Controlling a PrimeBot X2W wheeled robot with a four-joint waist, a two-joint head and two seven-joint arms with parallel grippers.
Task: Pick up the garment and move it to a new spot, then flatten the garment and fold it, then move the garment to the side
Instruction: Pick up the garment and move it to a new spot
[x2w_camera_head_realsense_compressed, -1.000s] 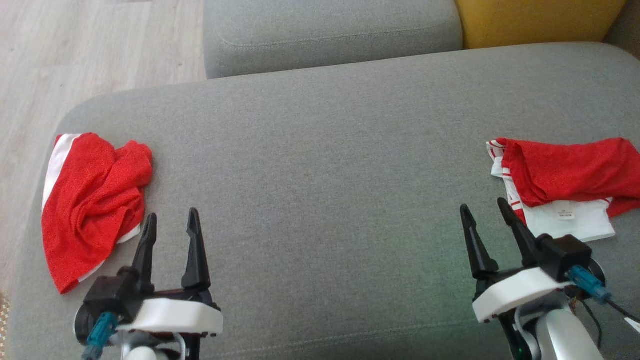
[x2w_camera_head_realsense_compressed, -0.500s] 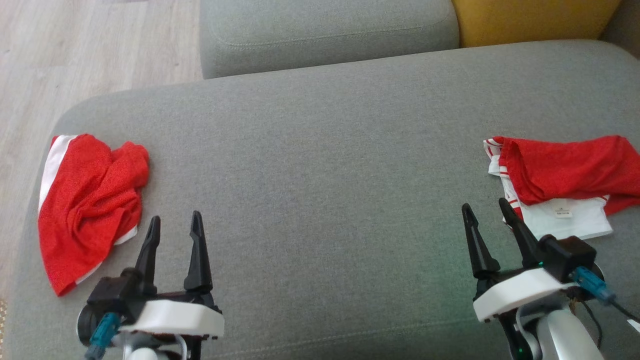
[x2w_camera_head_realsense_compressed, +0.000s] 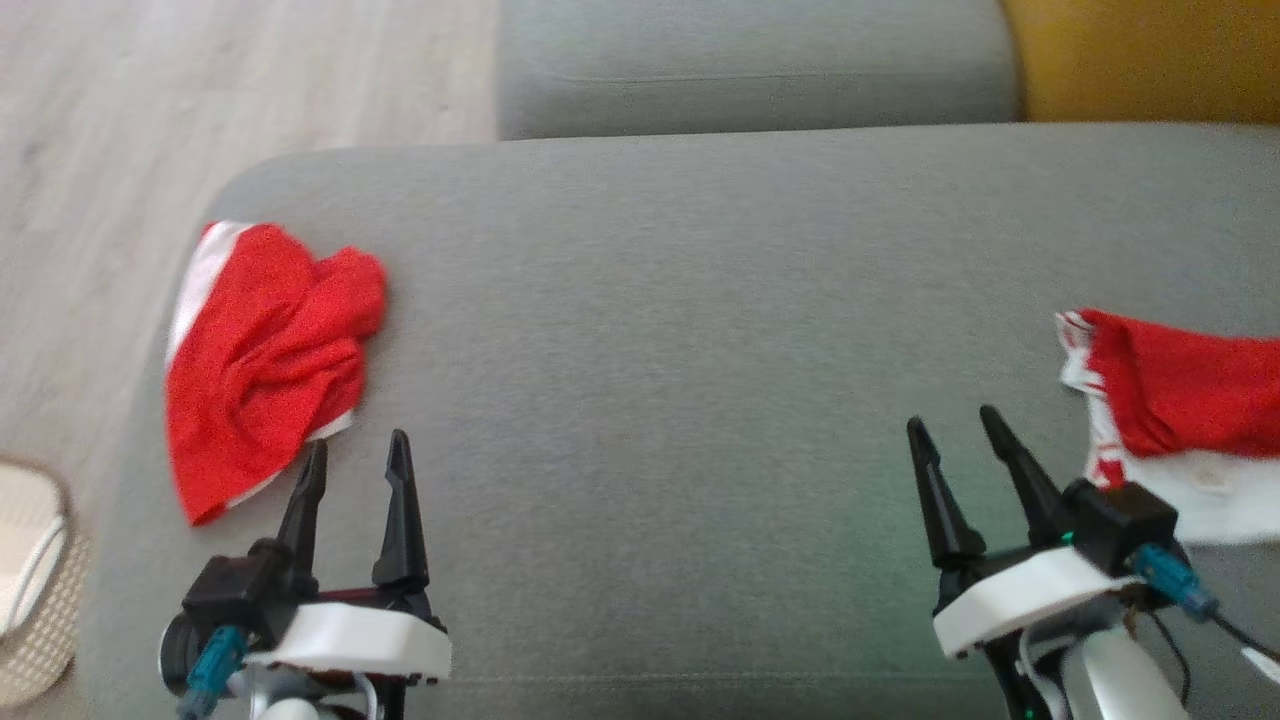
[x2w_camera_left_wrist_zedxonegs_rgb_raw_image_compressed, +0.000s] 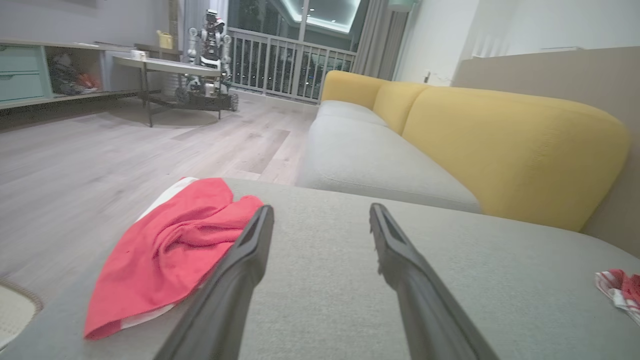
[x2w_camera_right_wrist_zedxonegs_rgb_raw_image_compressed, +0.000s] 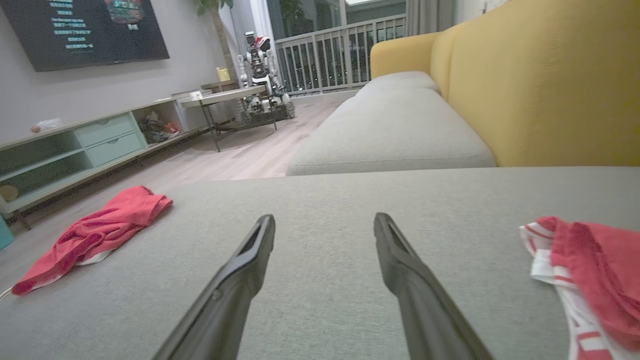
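A crumpled red garment (x2w_camera_head_realsense_compressed: 265, 360) with a white stripe lies near the left end of the grey sofa cushion (x2w_camera_head_realsense_compressed: 650, 300); it also shows in the wrist views (x2w_camera_left_wrist_zedxonegs_rgb_raw_image_compressed: 170, 250) (x2w_camera_right_wrist_zedxonegs_rgb_raw_image_compressed: 95, 232). A second red and white garment (x2w_camera_head_realsense_compressed: 1180, 400) (x2w_camera_right_wrist_zedxonegs_rgb_raw_image_compressed: 595, 270) is heaped at the right edge. My left gripper (x2w_camera_head_realsense_compressed: 358, 442) (x2w_camera_left_wrist_zedxonegs_rgb_raw_image_compressed: 321, 209) is open and empty, its left finger just beside the crumpled garment's lower right corner. The right gripper (x2w_camera_head_realsense_compressed: 952, 420) (x2w_camera_right_wrist_zedxonegs_rgb_raw_image_compressed: 325, 217) hovers open and empty, a little left of the right heap.
A second grey seat cushion (x2w_camera_head_realsense_compressed: 750, 60) and the yellow backrest (x2w_camera_head_realsense_compressed: 1150, 60) lie beyond. Wooden floor (x2w_camera_head_realsense_compressed: 200, 100) borders the sofa's left end, with a pale slipper (x2w_camera_head_realsense_compressed: 25, 540) on a mat. A low table (x2w_camera_left_wrist_zedxonegs_rgb_raw_image_compressed: 165, 65) stands far off.
The camera has turned left, so both garments sit further right in the picture and the slipper has come into view. Both grippers stay open, and the left one now stands nearer the crumpled garment.
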